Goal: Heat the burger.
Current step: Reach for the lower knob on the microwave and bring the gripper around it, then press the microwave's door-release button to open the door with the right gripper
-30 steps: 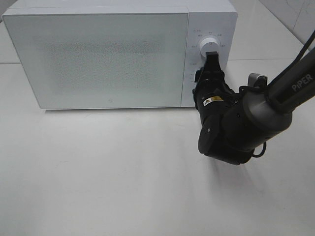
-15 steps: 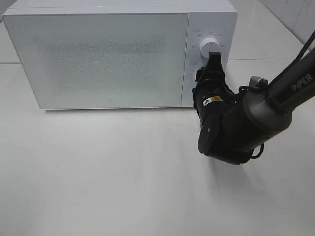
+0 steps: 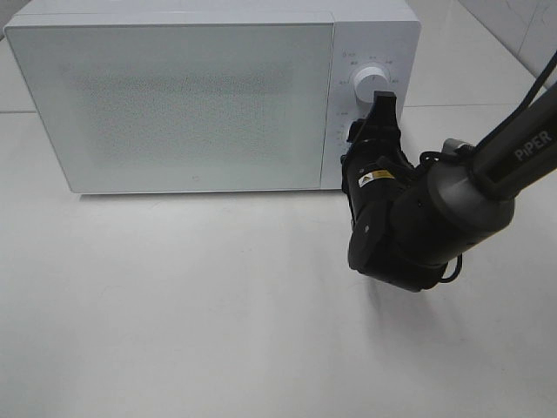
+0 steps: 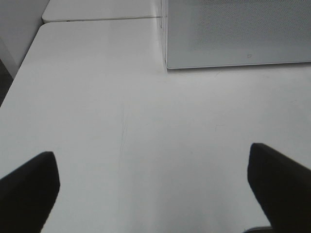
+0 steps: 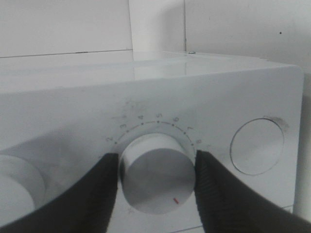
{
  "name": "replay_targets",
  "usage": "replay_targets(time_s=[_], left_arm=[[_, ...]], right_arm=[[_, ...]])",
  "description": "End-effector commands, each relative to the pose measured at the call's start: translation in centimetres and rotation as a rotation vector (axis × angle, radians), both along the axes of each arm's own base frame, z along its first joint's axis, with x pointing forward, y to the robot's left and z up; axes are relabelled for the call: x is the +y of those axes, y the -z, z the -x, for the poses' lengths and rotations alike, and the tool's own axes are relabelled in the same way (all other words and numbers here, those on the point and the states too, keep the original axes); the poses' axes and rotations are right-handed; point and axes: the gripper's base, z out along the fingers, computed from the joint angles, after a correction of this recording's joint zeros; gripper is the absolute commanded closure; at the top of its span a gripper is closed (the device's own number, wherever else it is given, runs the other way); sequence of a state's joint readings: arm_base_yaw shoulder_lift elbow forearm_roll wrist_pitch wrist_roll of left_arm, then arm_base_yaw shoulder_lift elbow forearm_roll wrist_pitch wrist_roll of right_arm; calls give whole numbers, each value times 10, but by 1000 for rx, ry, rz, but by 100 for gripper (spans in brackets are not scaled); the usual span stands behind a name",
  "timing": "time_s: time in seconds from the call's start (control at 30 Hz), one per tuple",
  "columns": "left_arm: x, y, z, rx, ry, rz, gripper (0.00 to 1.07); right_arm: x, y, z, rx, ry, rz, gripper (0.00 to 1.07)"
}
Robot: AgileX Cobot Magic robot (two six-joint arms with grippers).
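Observation:
The burger is hidden; I cannot see it through the shut door of the white microwave. My right gripper is at the control panel on the microwave's right side. In the right wrist view its two black fingers press on either side of a round white dial that has numbers around it and a small red mark. The dial is hidden behind the gripper in the high view. My left gripper is open and empty above the bare white table; it does not show in the high view.
The microwave's front lower corner lies ahead of the left gripper. A second knob and a round button flank the gripped dial. The white tabletop stretches in front of the microwave.
My right gripper has rolled slightly on the dial, its tip shifting to the right in the high view. Nothing else has moved.

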State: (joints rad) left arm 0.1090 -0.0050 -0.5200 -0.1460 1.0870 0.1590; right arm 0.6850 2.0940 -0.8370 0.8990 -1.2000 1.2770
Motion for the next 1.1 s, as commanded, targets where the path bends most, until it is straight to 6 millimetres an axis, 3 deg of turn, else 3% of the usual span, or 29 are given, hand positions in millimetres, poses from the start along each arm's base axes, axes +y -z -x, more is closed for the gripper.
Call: replay_targets(time_s=[0.03,0.07,0.13,0.7,1.1], left_arm=[[0,0,2,-27,-6,2,9],[0,0,2,-27,-6,2,9],[0,0,2,-27,-6,2,9],[0,0,2,-27,-6,2,9],[0,0,2,-27,-6,2,9]], right_arm=[[-11,-18,7,-164,75,77,36],[-15,-19,12,-145,63,106,30],[-16,-20,15,-138,51,116,28],[-29,-39,59,22,-240,271,32],[-25,-54,85,141,-610,692,32]])
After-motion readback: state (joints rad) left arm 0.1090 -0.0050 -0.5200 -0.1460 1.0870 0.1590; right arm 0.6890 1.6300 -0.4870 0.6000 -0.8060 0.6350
